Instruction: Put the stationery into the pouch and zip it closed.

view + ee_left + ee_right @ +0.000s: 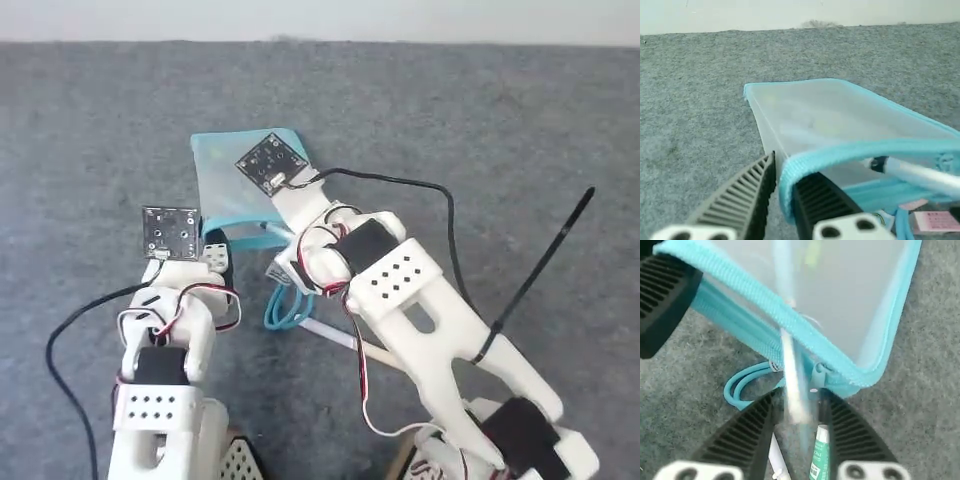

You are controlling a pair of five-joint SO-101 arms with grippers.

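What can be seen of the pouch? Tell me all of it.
The pouch is a frosted, see-through plastic bag with light blue zipper edging. It lies on the grey carpet, mouth open toward the arms. The left gripper pinches the raised upper lip of the mouth. A white pen pokes through the opening. A blue cord loop lies by its zipper end.

Surface: a grey, felt-like tabletop (520, 120), bounded at the far side by a pale wall.
Middle: a translucent plastic pouch with turquoise zip edging (225, 175) is rested on it.
Nearer: a turquoise looped cord (285, 310) and a slim white stick (325, 331) are laid close together.
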